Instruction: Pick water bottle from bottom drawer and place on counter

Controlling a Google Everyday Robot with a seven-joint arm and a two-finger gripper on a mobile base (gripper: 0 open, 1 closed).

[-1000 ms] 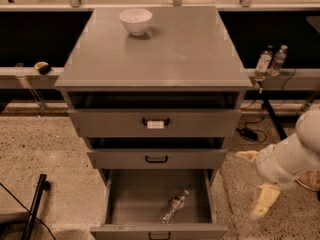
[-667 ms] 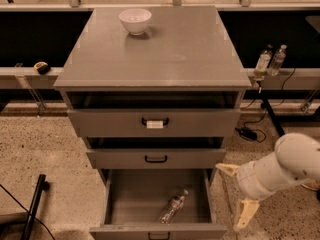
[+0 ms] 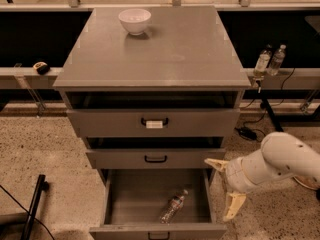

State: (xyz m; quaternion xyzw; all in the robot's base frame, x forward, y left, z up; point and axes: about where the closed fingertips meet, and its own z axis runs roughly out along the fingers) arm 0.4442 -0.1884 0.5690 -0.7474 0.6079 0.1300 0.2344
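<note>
The bottom drawer [image 3: 130,204] stands pulled open at the foot of the grey cabinet. The water bottle [image 3: 173,207] lies on its side inside, toward the right front, cap pointing up and right. My gripper [image 3: 224,189] hangs at the end of the white arm just right of the drawer's right wall, level with it. Its two pale fingers [image 3: 233,205] are spread apart and hold nothing. The counter [image 3: 170,54] is the broad grey cabinet top above.
A white bowl [image 3: 134,20] sits at the counter's back left. The top drawer [image 3: 154,123], with a white tag on its handle, and the middle drawer [image 3: 155,158] are slightly ajar. Two clear bottles [image 3: 269,60] stand on a ledge at right. Cables lie on the floor at right.
My arm has swung left and down, bringing the gripper from right of the cabinet to beside the open bottom drawer. The bottle has not moved.
</note>
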